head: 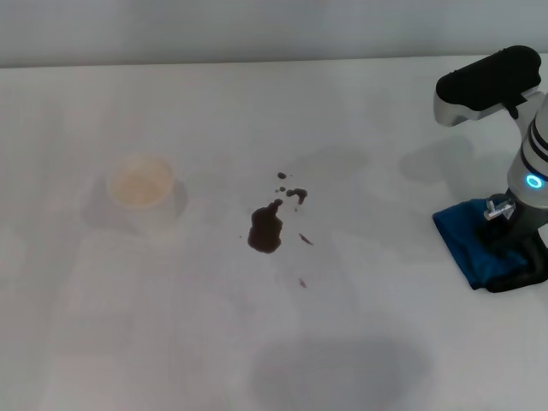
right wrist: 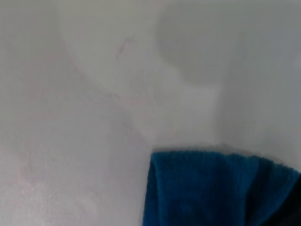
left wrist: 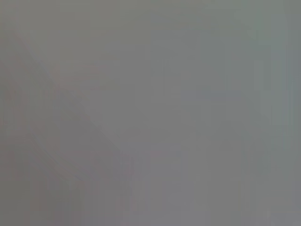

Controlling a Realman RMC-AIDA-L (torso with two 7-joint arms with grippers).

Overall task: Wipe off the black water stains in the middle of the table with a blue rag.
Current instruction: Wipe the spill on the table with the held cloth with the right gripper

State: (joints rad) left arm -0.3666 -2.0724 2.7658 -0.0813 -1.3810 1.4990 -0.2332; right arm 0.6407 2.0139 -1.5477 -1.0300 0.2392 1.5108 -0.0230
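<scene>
Still at the pickup step, right gripper (head: 519, 261) down on the blue rag (head: 467, 240) at the table's (head: 171, 342) right edge, grip impossible to judge, black stains (head: 265, 229) mid-table well apart and unwiped; next, probably lifting and carrying the rag over.

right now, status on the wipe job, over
Right gripper down on the blue rag, table right edge; left arm out of view. Black water stains unwiped, mid-table. Paper cup left, clear of path.
</scene>
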